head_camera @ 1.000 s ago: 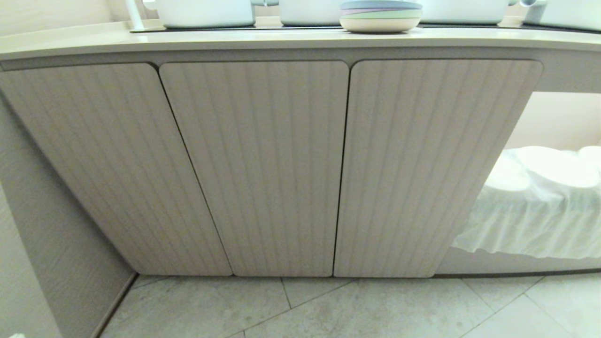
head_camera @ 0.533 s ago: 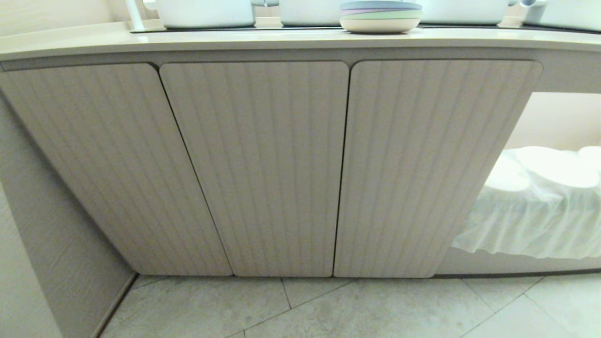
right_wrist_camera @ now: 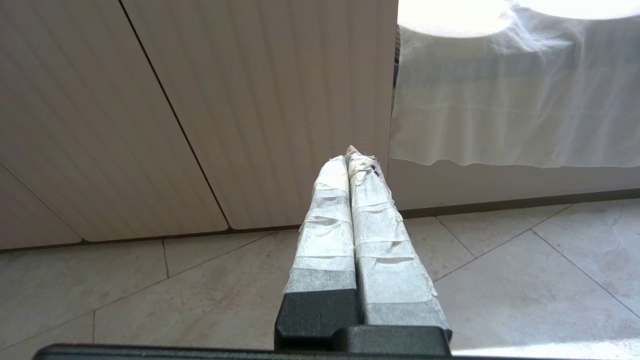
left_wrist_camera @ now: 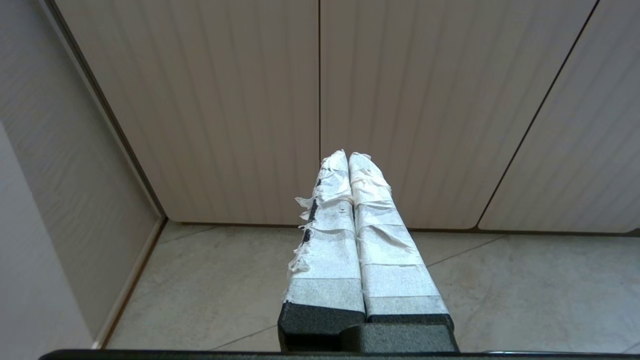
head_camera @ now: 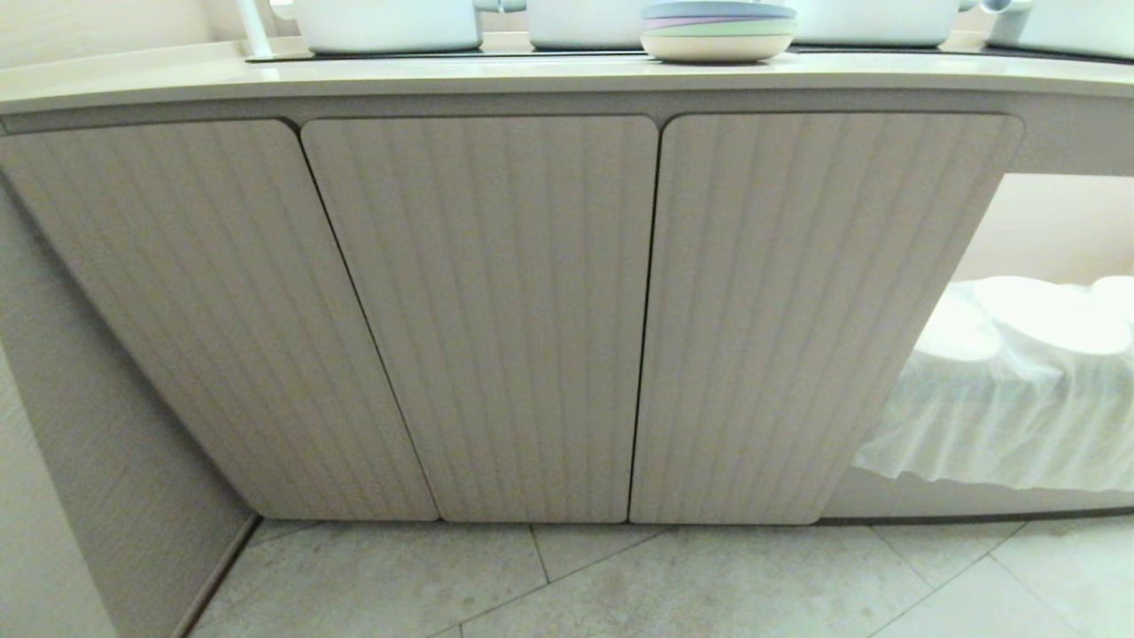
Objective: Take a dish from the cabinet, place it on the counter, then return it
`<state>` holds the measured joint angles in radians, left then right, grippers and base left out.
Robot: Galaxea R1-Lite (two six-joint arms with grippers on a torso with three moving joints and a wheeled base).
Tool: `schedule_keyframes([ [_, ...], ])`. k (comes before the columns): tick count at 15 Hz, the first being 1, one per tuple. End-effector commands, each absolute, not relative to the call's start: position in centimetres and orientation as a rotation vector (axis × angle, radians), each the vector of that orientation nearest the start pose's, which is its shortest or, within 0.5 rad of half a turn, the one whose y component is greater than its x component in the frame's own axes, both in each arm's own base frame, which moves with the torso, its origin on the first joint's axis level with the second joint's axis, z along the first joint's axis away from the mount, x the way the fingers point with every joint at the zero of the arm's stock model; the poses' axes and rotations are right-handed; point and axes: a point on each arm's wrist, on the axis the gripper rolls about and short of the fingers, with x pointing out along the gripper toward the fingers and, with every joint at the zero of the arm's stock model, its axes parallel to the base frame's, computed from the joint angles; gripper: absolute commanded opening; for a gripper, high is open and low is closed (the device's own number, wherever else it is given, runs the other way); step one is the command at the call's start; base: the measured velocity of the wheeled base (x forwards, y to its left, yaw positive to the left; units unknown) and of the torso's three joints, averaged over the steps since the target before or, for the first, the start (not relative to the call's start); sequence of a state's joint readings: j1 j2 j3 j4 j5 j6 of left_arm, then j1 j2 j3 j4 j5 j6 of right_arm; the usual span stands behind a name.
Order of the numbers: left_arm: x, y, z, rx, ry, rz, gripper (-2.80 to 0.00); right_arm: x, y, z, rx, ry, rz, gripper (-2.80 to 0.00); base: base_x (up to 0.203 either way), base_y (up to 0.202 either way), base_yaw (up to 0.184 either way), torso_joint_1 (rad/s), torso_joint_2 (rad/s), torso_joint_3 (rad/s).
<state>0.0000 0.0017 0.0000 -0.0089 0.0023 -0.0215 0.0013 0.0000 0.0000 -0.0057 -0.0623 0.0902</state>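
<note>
head view unchanged: cabinet (head_camera: 478,310) doors shut as before.

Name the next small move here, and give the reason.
Probably bring the left claw up to a door edge of the cabinet to pull it open: all three fluted doors are closed, nothing inside shows, and both claws, the right claw included, are shut and empty.

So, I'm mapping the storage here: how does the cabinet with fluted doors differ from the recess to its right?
The cabinet has three fluted doors, all closed, so its contents are hidden; the recess has no door and stands open. The cabinet's front shows bare wood-look panels; the recess holds a white cloth draped over rounded shapes. Both sit under the same counter, but only the doors reach down to the tiled floor.
</note>
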Motion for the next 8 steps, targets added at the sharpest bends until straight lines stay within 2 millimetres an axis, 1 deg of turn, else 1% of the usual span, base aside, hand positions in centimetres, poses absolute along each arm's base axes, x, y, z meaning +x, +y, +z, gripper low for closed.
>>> schedule_keyframes([
  [1, -2.27, 0.01, 7.65, -0.025, -0.008, 0.005, -2.8, -2.28, -0.14, 7.61, 0.091, -0.009, -0.061, -2.8, 0.0, 0.0, 0.0, 0.0, 0.0, 0.0],
  [8, -2.27, 0.01, 7.65, -0.021, -0.008, 0.003, -2.8, -2.28, -0.14, 7.61, 0.091, -0.009, -0.061, -2.8, 0.0, 0.0, 0.0, 0.0, 0.0, 0.0],
])
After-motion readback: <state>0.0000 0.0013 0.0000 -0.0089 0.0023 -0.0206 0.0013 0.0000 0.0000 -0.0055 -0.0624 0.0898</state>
